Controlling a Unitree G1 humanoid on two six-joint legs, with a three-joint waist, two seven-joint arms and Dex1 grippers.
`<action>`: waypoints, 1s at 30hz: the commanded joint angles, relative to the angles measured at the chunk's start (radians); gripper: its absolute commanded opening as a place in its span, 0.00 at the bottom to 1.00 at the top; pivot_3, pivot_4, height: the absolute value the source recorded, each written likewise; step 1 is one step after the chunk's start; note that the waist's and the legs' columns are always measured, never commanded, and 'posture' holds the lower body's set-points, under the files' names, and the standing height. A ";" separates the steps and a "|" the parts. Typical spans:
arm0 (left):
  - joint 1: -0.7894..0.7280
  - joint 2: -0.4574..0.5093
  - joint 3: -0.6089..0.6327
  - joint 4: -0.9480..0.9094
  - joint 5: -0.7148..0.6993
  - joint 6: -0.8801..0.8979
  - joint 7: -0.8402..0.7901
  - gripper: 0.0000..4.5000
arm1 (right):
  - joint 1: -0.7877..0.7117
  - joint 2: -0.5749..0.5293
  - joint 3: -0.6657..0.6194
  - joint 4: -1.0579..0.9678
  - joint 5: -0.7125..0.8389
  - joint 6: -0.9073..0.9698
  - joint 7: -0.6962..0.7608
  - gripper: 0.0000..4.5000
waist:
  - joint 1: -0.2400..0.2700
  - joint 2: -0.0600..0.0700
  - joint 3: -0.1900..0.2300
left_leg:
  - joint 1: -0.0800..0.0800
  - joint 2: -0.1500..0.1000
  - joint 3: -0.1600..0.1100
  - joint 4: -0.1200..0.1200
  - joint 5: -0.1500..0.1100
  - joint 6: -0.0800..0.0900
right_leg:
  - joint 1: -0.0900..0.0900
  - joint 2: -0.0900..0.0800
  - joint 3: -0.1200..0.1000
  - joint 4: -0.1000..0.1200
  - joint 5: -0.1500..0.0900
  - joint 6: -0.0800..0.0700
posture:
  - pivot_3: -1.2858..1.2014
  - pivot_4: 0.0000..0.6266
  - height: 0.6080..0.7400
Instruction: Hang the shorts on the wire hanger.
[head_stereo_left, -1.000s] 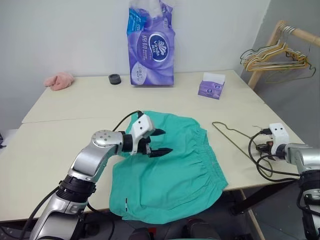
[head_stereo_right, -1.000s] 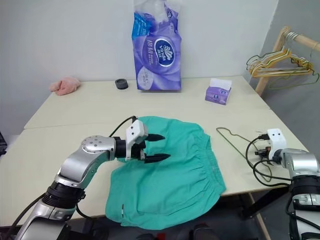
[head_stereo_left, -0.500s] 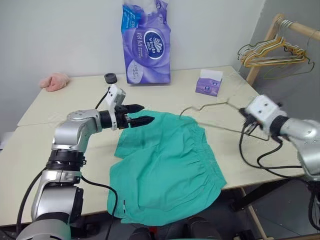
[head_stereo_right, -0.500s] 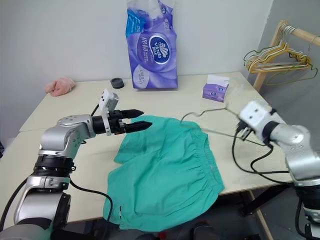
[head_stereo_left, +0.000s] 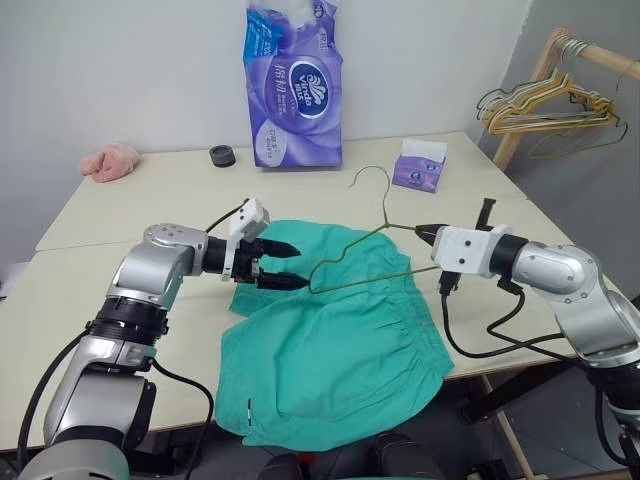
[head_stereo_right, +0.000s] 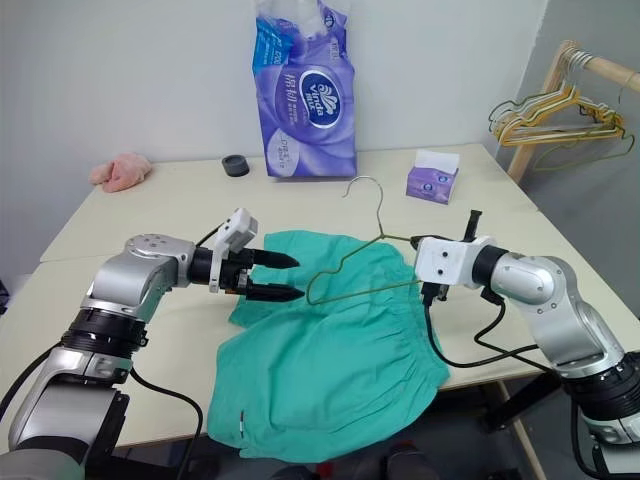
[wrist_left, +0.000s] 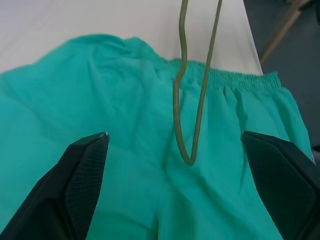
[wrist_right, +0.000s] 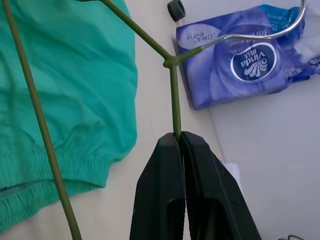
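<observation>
The teal shorts (head_stereo_left: 335, 350) lie flat on the table's front middle, with the lower part hanging over the front edge. My right gripper (head_stereo_left: 427, 232) is shut on the wire hanger (head_stereo_left: 348, 257) at its shoulder, near the neck. It holds the hanger in the air over the shorts, hook (head_stereo_right: 368, 187) up. In the right wrist view its fingers (wrist_right: 165, 165) pinch the wire. My left gripper (head_stereo_left: 298, 266) is open over the left side of the shorts. The hanger's left corner (wrist_left: 187, 159) hangs between its two fingers (wrist_left: 85, 170) without touching them.
A tall purple tissue pack (head_stereo_left: 295, 85) and a small black round object (head_stereo_left: 222, 155) stand at the back. A pink cloth (head_stereo_left: 110, 160) lies at the back left and a small purple tissue box (head_stereo_left: 420, 165) at the back right. A wooden rack with several hangers (head_stereo_left: 545, 100) stands off the table's right.
My right gripper lifted the hanger off the table's right edge, swung it left over the shorts and rolled it hook up. The left gripper stayed open, shifting a little beside the hanger's corner.
</observation>
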 joint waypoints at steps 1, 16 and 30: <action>0.031 0.002 -0.018 -0.074 0.006 -0.015 -0.027 0.99 | -0.043 0.029 -0.005 -0.047 -0.014 -0.011 0.004 0.00 | -0.001 0.000 0.000 | 0.000 0.000 0.000 0.000 0.000 0.000 | 0.000 0.000 0.000 0.000 0.000 0.000 | 0.45 0.06 1.00; 0.072 -0.033 -0.027 -0.057 0.022 -0.024 -0.027 0.87 | -0.063 0.100 -0.007 -0.061 -0.044 -0.010 0.018 0.00 | 0.000 0.000 0.000 | 0.000 0.000 -0.001 0.001 0.000 0.000 | 0.000 0.000 -0.001 0.001 0.001 -0.001 | 0.45 0.06 1.00; 0.117 -0.041 -0.029 -0.103 0.008 0.006 -0.023 0.02 | -0.059 0.106 -0.014 -0.068 -0.051 -0.020 0.029 0.00 | 0.000 0.000 0.000 | 0.000 0.000 -0.001 0.001 0.000 0.000 | 0.000 0.000 -0.001 0.001 0.003 -0.004 | 0.45 0.05 1.00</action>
